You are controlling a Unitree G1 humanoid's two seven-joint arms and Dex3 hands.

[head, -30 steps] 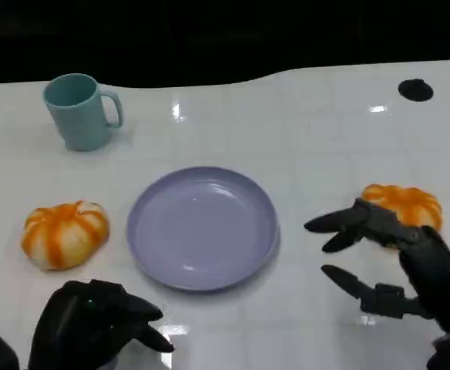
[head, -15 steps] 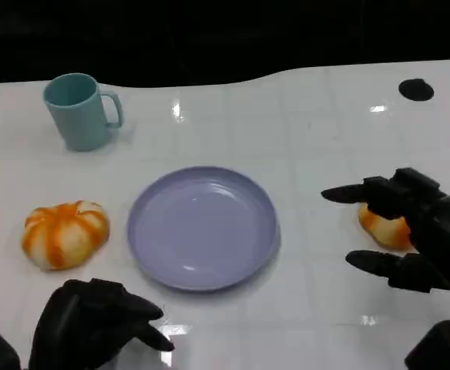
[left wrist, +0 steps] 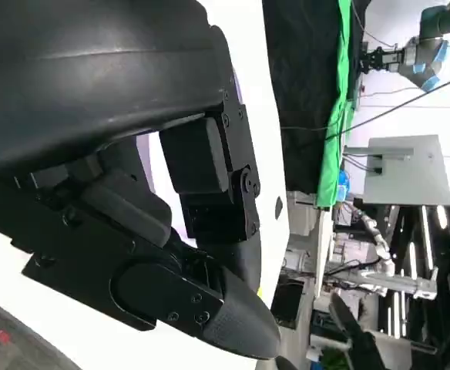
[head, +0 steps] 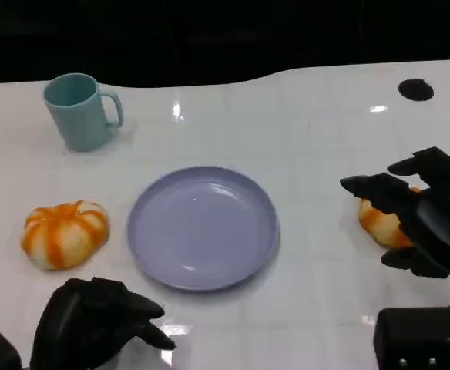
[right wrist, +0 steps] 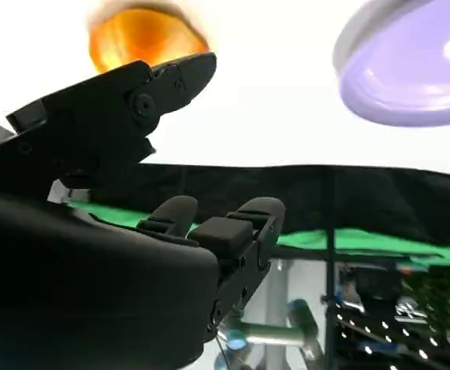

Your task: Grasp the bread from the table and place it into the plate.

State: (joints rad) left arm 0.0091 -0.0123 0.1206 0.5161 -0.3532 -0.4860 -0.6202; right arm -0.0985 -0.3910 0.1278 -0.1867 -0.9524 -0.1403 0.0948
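The right robot hand (head: 421, 220) is seen spread wide over the orange-and-cream pumpkin-shaped bread roll (head: 384, 222) at the right of the glossy white worktop (head: 302, 139), with its fingers (head: 379, 189) reaching past the roll's far side and a lower finger on the near side; nothing is gripped yet, and whether the roll is already touched cannot be told. In the right wrist view the same roll (right wrist: 144, 37) is seen beyond the fingertips. The step in hand is judged to be the closing of the grasp: the roll is best enclosed evenly from both sides, low enough that it is cradled rather than squeezed off the slick surface, and then lifted clear before being carried sideways. The round lilac plastic plate (head: 202, 227) lies in the middle, well apart from the roll, with bare worktop between them, so a straight path is open; its raised rim is to be cleared on the way in. A second, similar striped roll (head: 63, 233) rests left of the plate, and the left robot hand (head: 94, 324) is held near the front edge with its fingers curled in on nothing. A teal mug (head: 78, 110) stands far back at the left, out of the path.
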